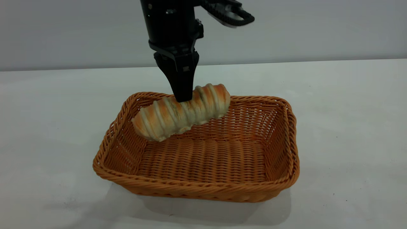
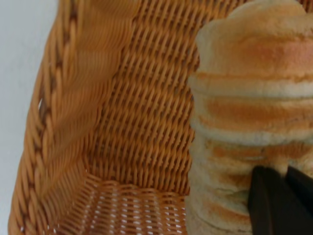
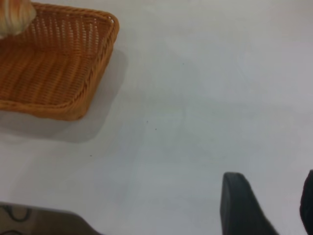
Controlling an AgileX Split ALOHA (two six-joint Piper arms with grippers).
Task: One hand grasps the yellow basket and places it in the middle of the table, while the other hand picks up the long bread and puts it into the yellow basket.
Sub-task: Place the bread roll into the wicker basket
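Basket [image 1: 197, 187] on table [image 1: 349, 127], near mid-table, long sides across the exterior view, shadow along its near wall. Floor of weave bare.

Left gripper [image 1: 183, 95] straight down over the basket's far left part, closed on bread [image 1: 181, 113] at about mid-length. Bread held tilted: lower end toward the near left corner of the basket, higher end up over the far rim. Lower end over the weave; cannot tell whether touching. Dark finger hiding part of the crust where it pinches.

Left wrist view: bread [image 2: 249, 122] filling one side, cream ridges banding the golden crust, black fingertips [image 2: 274, 205] pressed against it. Behind it, basket wall and braided rim [image 2: 44, 127], with the woven floor showing beneath the loaf.

Right gripper [image 3: 266, 205] off to the side over bare table, well apart from the basket. Right wrist view: two dark fingers spread with white table [image 3: 195, 98] showing between them, holding nothing. Same view: one corner of basket [image 3: 93, 63] farther off, and an end of bread [image 3: 14, 17] just over its rim. A few tiny dark specks on the tabletop.

Exterior view: black ridged part of an arm at the top edge, right of the left arm's wrist.
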